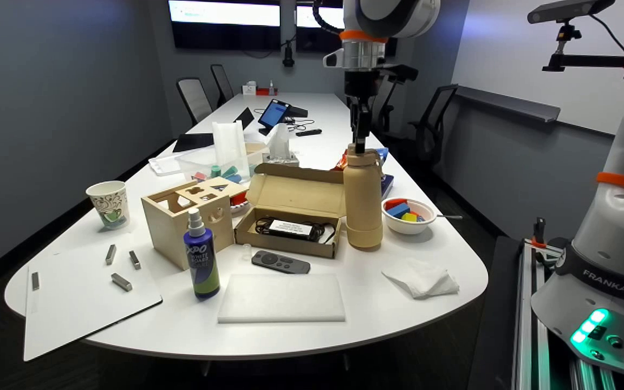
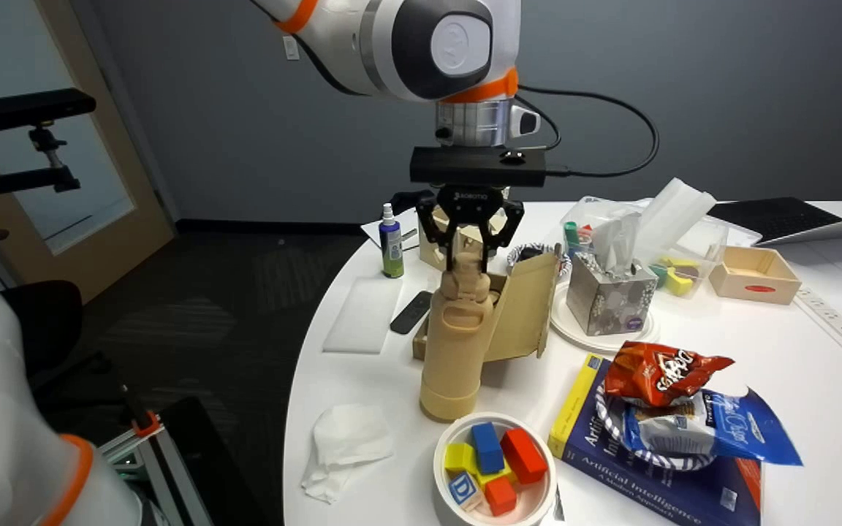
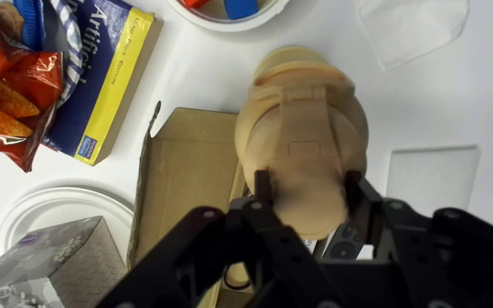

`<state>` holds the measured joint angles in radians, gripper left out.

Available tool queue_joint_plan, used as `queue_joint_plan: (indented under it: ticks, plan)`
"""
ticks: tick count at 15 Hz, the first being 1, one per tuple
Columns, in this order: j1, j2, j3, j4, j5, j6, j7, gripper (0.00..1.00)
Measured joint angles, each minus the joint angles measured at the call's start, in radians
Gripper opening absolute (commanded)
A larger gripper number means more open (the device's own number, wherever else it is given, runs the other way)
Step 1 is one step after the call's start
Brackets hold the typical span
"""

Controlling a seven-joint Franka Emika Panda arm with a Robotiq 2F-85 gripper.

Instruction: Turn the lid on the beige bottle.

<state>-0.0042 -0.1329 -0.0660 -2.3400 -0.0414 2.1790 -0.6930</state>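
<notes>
The beige bottle (image 1: 363, 208) stands upright on the white table; it also shows in an exterior view (image 2: 452, 358) and, from above, in the wrist view (image 3: 295, 55). Its lid (image 3: 310, 218) looks beige, with a strap and a round top; it also shows in an exterior view (image 2: 465, 286). My gripper (image 2: 467, 259) points down from above. In the wrist view, its two fingers (image 3: 308, 188) press on opposite sides of the lid's round top. In an exterior view the fingertips (image 1: 359, 142) partly hide the lid.
An open cardboard box (image 1: 296, 195) stands close beside the bottle. A bowl of colored blocks (image 2: 439, 475) and a book with snack bags (image 2: 582, 431) are near it. A dark blue spray bottle (image 1: 202, 260), a remote (image 1: 279, 262), a white slab (image 1: 282, 298) and a crumpled napkin (image 1: 420, 276) lie around.
</notes>
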Motion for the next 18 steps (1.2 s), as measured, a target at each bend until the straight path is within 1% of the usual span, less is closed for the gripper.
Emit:
queue_joint_plan:
  ticks: [3, 8, 13, 18]
  plan:
    - [0.0, -0.001, 0.002, -0.019, 0.041, 0.075, 0.1, 0.21]
    - [0.001, -0.005, 0.017, -0.043, 0.039, 0.149, 0.27, 0.21]
    - [0.001, -0.031, 0.023, -0.071, 0.012, 0.154, 0.402, 0.21]
    - [0.001, -0.081, 0.023, -0.119, -0.003, 0.145, 0.465, 0.21]
